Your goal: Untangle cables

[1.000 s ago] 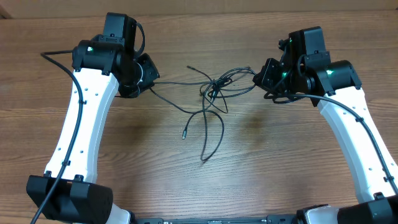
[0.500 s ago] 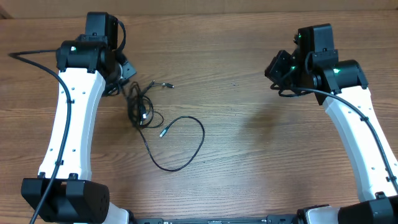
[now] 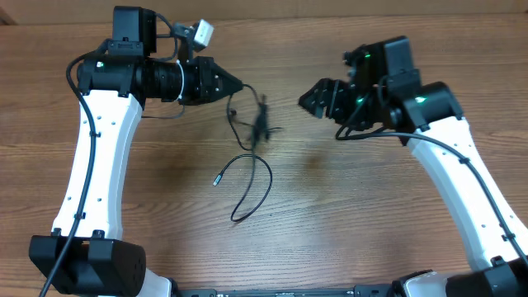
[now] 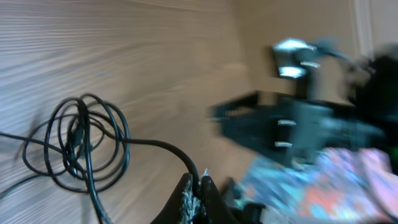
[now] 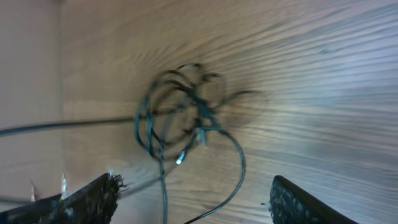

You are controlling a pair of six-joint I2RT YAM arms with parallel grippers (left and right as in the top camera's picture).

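The cables (image 3: 261,125) are thin black cords in a tangled bundle that hangs blurred over the middle of the wooden table. One loop (image 3: 262,183) trails toward the front and ends in a small plug (image 3: 217,178). My left gripper (image 3: 238,86) points right and is shut on a strand leading to the bundle. The left wrist view shows that strand pinched at my left gripper (image 4: 198,185), with the coil (image 4: 74,146) beyond it. My right gripper (image 3: 307,101) stands open just right of the bundle. The right wrist view shows my right gripper (image 5: 193,200) with the tangle (image 5: 180,118) ahead of its spread fingers (image 5: 93,200).
Both white arms reach in from the front corners, with bases at the left (image 3: 87,264) and right (image 3: 495,276). A white camera (image 3: 200,33) sticks up from the left wrist. Bare wooden tabletop (image 3: 346,214) lies around the cables.
My left gripper has swung from the far left to the middle, carrying the cable bundle with it. My right gripper has opened and moved left toward the bundle.
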